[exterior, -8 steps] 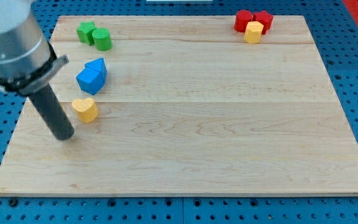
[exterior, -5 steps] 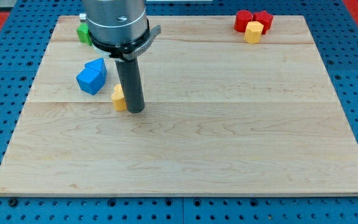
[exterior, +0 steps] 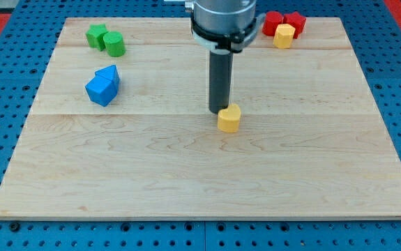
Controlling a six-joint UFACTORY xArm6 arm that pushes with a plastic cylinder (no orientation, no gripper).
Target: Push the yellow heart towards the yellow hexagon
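The yellow heart (exterior: 229,118) sits near the middle of the board (exterior: 207,174), well apart from the yellow hexagon (exterior: 283,35) at the view's top right. My tip (exterior: 219,111) rests just at the heart's upper left edge, touching or nearly so; it is a bare rod and holds nothing. Two red blocks (exterior: 284,21) crowd behind the hexagon. Two blue blocks (exterior: 103,85) lie at the left, two green blocks (exterior: 106,39) in the top left corner.

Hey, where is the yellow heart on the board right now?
The yellow heart sits near the board's middle, just right of centre, with my tip at its upper left edge.
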